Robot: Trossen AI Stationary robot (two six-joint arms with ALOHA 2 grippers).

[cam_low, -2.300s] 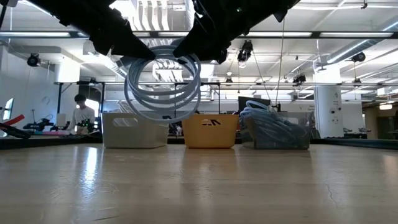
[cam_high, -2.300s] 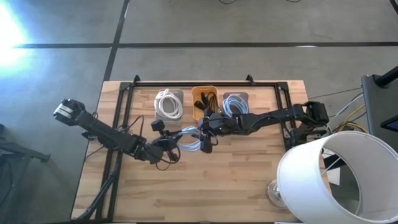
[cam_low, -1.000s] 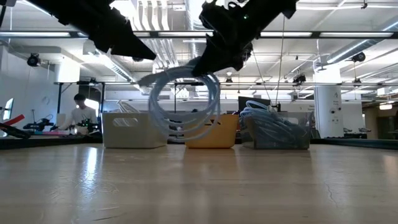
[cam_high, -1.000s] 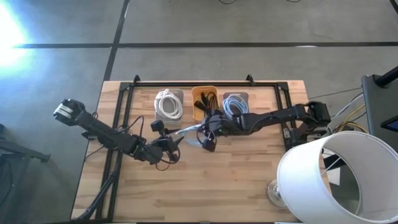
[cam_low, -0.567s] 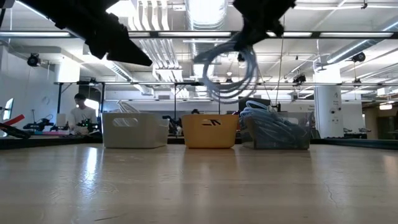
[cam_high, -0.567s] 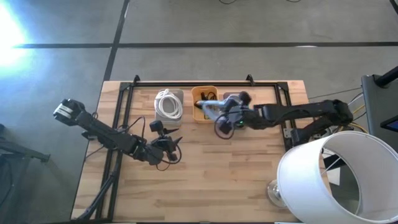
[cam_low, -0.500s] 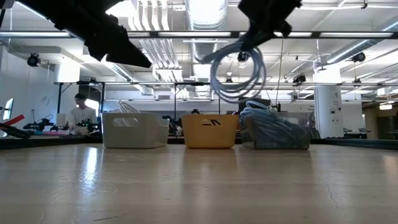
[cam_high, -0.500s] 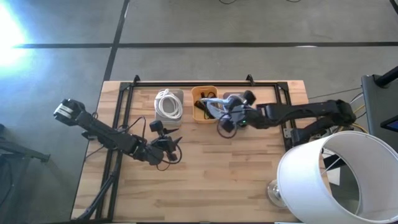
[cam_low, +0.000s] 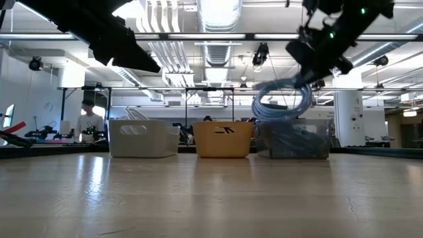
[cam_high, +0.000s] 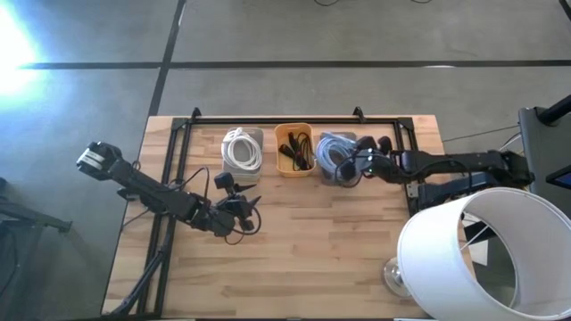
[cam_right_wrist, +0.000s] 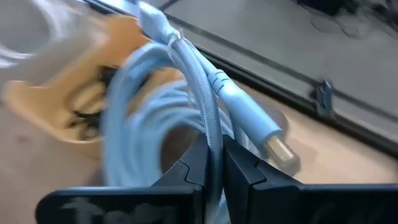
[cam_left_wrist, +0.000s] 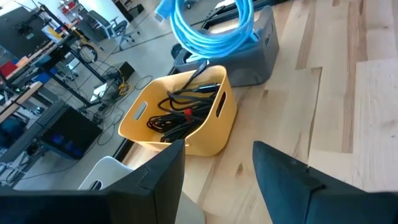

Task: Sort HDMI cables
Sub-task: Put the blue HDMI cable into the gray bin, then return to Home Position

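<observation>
Pinched on a light-blue coil (cam_low: 283,100), my right gripper (cam_high: 364,159) holds it just above the grey tray (cam_low: 295,141). Placement step: next I lower and release. Left gripper (cam_high: 239,210), jaws apart, waits mid-table.

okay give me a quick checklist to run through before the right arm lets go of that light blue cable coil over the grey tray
1. Right gripper shut on the light-blue round cable coil: ok, the cable is pinched between its fingers.
2. Coil over the grey rectangular tray: ok, it hangs just above it in the low view and lies over it in the high view.
3. Tray contents match: ok, other light-blue coils already lie there.
4. Coil clear of the orange rectangular tray with black bundles: ok.
5. Whole coil inside the tray rim: cannot tell.
6. Left gripper out of the way: ok, open, near the table's middle, apart from the trays.
</observation>
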